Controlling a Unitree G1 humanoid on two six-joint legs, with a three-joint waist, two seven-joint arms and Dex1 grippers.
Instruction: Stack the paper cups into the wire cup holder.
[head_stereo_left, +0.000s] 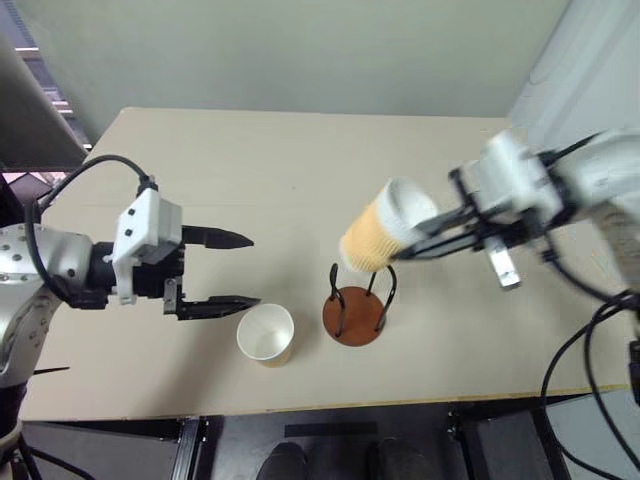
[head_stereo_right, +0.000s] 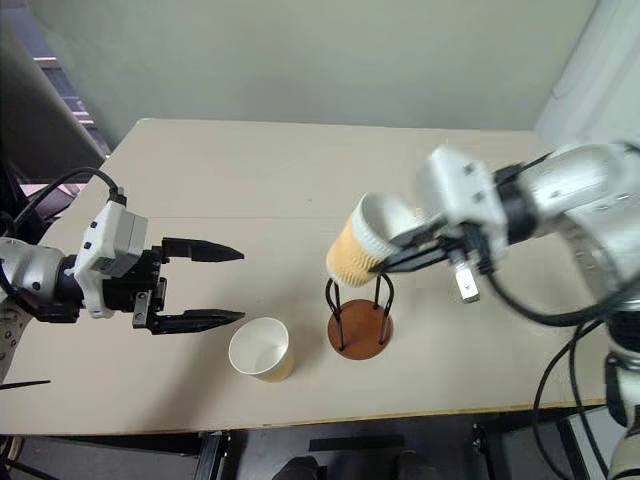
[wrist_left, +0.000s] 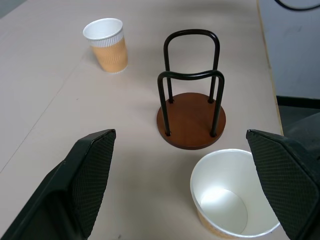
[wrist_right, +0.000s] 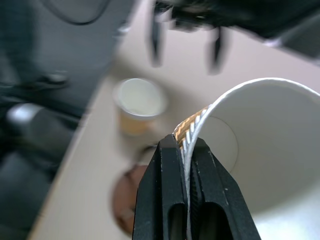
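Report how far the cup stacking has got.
Done: nothing yet; the wire cup holder stands empty. In hand: the right gripper pinches the rim of one paper cup held tilted above the holder. Left: that cup, the upright cup beside the holder near the open left gripper, and a third cup farther back on the table.

Front paper cup — rim cut off; wire cup holder blurred.

Beige table, grey wall behind it
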